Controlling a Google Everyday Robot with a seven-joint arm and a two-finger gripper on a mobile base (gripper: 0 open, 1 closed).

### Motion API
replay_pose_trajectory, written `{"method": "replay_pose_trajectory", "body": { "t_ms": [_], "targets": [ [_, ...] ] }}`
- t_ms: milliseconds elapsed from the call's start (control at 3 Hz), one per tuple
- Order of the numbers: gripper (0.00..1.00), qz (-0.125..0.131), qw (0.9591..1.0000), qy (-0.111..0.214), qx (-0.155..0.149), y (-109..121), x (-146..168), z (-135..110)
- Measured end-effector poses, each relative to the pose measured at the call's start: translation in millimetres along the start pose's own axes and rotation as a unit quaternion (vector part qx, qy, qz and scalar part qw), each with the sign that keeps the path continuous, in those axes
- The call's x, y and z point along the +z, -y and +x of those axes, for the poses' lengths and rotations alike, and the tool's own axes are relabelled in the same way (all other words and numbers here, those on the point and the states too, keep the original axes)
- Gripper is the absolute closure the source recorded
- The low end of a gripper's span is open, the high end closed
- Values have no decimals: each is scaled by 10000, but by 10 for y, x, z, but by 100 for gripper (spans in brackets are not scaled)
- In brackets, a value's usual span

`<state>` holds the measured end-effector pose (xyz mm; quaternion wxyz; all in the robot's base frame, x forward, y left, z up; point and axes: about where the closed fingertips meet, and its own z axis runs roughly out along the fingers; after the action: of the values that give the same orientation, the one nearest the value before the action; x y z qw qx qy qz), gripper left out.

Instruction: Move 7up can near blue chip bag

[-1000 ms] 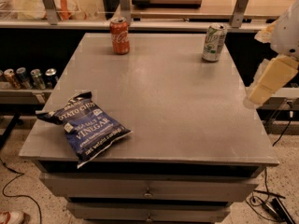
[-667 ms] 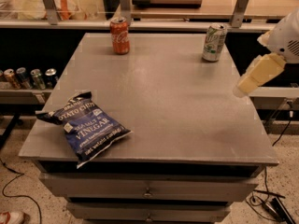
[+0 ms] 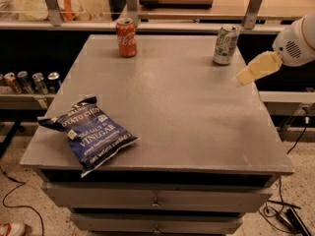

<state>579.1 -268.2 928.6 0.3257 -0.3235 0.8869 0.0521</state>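
Note:
The 7up can, silver-white with green lettering, stands upright at the far right of the grey table. The blue chip bag lies flat near the table's front left corner. My gripper comes in from the right edge, over the table's right side, just below and to the right of the 7up can and apart from it. It holds nothing that I can see.
A red Coca-Cola can stands upright at the far left of the table. Several cans sit on a low shelf to the left. A counter with metal posts runs behind the table. Cables lie on the floor.
My gripper has moved down and to the left, from beside the table's right edge toward the 7up can. The cans and the bag have not moved.

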Motion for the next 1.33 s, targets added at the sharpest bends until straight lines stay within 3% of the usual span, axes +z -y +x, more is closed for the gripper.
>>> {"method": "replay_pose_trajectory", "body": {
  "t_ms": [333,667,1333],
  "targets": [
    [0,0,10000,0,0,0,0,0],
    [0,142,9994,144,264,28,153,-92],
    [0,214,9986,235,432,73,296,-132]
  ]
}}
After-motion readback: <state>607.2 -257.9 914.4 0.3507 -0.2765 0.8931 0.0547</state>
